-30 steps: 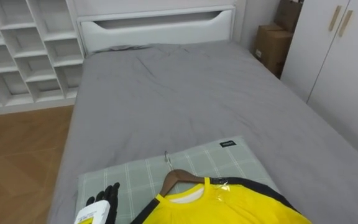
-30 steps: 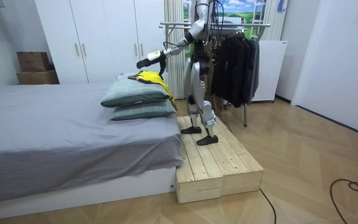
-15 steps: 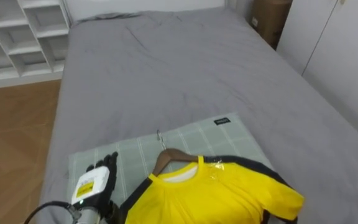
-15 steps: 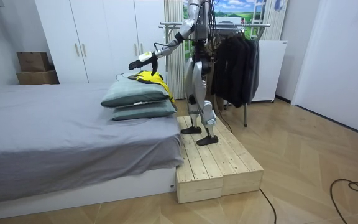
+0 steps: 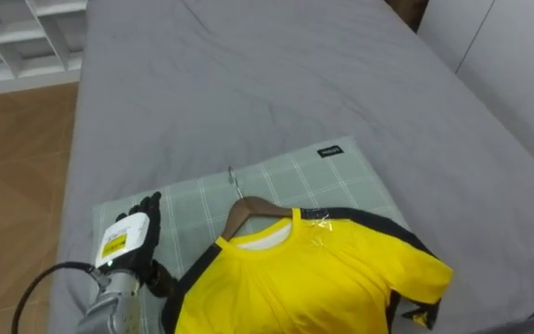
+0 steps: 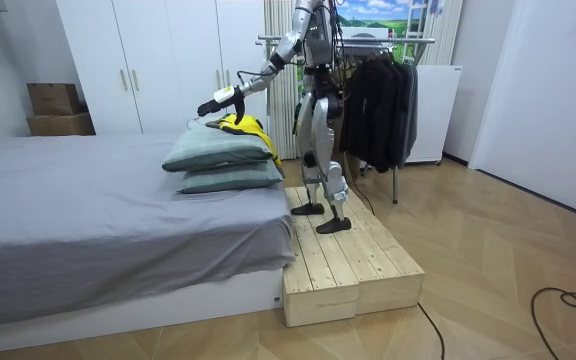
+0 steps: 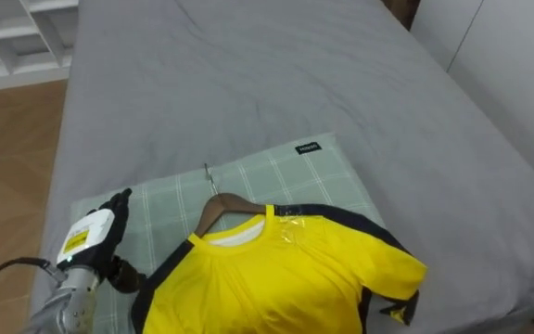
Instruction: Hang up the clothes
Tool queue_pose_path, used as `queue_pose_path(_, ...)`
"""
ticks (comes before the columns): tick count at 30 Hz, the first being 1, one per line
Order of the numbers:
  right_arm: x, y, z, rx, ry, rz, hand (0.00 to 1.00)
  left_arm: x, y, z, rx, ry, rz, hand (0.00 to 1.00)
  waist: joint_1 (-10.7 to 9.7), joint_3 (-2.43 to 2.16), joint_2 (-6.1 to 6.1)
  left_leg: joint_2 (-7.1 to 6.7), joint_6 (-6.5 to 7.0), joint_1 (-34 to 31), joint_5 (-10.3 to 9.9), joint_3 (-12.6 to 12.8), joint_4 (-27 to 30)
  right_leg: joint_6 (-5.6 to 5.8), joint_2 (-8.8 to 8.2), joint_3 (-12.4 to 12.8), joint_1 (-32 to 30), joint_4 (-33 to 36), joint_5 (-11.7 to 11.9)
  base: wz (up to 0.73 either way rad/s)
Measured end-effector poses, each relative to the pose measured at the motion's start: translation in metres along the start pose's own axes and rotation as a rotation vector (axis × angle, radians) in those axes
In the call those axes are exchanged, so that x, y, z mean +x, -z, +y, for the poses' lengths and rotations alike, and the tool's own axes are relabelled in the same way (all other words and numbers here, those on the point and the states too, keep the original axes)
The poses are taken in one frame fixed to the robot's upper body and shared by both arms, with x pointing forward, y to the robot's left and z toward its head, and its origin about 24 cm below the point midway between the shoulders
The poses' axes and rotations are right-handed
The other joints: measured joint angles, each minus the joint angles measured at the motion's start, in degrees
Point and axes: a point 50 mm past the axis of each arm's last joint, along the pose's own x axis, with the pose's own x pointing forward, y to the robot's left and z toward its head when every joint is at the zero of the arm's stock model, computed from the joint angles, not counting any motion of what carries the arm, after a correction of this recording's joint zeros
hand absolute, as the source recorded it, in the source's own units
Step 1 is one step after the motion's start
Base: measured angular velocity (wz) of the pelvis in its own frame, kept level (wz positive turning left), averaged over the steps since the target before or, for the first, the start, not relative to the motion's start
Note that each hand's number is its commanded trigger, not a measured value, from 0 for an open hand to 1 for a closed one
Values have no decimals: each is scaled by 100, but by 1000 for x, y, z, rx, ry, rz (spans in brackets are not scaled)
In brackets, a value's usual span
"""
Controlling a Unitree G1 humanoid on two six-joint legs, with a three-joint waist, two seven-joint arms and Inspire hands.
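Grey bed (image 5: 276, 93) before you bears a checked pillow (image 5: 341, 176). On it lies the yellow shirt (image 5: 313, 288) on its hanger (image 5: 248, 210), not yet lifted. Your left hand (image 5: 130, 234) hovers beside it, fingers straight and empty. The whole trip to the rack (image 6: 408, 41) remains.

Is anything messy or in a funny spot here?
The yellow shirt, already on its hanger, lies flat on the checked pillow on the bed, not hanging on the rack behind the robot. Nothing looks spilled or broken.
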Motion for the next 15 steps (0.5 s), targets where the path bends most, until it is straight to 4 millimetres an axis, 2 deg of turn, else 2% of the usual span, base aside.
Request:
queue_pose_path(7,2,-27,12,21,3,-61,0,0,6,-3,8,25,35,0,-7,39,-16,-53,39,-319,76,-36,18,4,-102,-34,-389,207,8,4)
queue_pose_path(15,3,-32,15,14,0,-72,0,0,5,-5,-14,35,42,0,-1,70,-6,-64,39,-311,76,-18,3,9,-117,-16,-435,272,0,0)
